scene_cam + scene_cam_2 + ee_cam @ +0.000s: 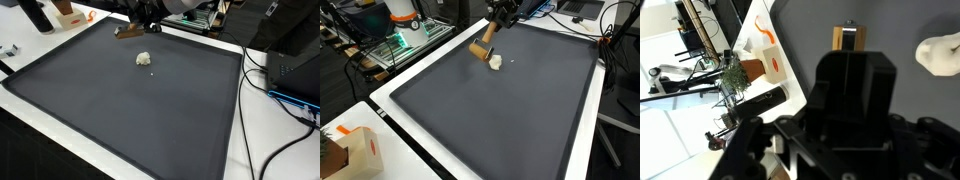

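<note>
My gripper (143, 22) (498, 22) hangs over the far edge of a dark mat (130, 110) (510, 120). Its fingers (847, 55) look shut on a brown wooden piece (847, 40), which hangs from the fingertips above the mat in both exterior views (127, 31) (480, 49). A small white crumpled lump (144, 59) (496, 62) lies on the mat, apart from the gripper. It also shows at the right edge of the wrist view (940, 52).
The mat lies on a white table (240, 140). An orange and white box (355, 150) (765, 50) stands off the mat. Cables (275, 90) and dark equipment (295, 55) crowd one side. A small plant (730, 78) stands beyond the table.
</note>
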Motion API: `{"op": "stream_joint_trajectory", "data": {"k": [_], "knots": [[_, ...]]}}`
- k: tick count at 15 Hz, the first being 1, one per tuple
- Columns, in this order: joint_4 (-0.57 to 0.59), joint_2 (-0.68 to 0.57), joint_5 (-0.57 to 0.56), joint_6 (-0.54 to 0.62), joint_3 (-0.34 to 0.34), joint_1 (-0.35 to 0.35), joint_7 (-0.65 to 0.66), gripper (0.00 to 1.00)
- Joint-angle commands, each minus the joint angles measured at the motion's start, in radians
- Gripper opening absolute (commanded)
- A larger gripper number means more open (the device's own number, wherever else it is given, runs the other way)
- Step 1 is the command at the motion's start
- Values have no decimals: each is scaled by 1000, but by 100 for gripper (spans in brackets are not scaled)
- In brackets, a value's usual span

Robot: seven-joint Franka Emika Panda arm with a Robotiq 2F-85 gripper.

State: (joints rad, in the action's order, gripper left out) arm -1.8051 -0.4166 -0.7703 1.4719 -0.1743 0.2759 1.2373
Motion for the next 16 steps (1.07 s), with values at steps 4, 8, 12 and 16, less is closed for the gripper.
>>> {"op": "stream_joint_trajectory", "data": {"k": [4,8,12,16], "knots": [[24,-37,-32,40,19,16,-54,23],[29,-50,-27,55,23,19,-79,23],[28,-60,-25,65,25,20,-95,23],[19,-62,-23,93,25,17,-121,23]]}}
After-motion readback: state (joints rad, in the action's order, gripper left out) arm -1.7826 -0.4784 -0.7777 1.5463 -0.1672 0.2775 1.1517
